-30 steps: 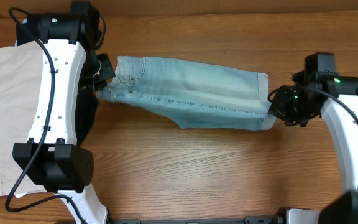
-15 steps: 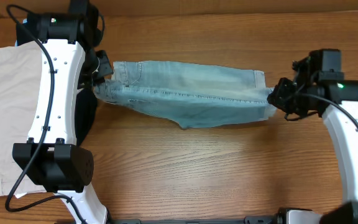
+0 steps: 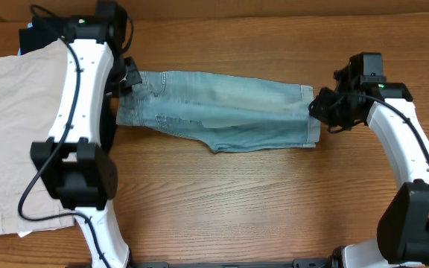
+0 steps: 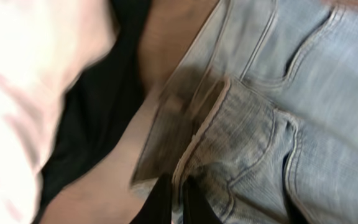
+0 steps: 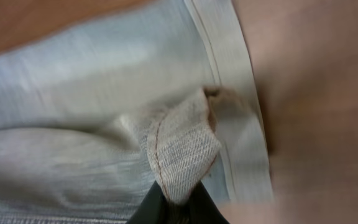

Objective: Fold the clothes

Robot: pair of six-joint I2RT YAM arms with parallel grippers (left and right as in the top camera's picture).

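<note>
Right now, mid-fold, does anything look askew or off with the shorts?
Nothing torn or spilled. The denim shorts lie unevenly: their lower edge bulges into a point near the middle, and the hem corner pinched in the right gripper is bunched and curled upward. The left gripper pinches the waistband end.

The whole worktop (image 3: 237, 201) is being viewed straight down from overhead. Opposite ends of the denim shorts (image 3: 222, 112), shared by all views, are being filmed very closely by the wrist cameras.
</note>
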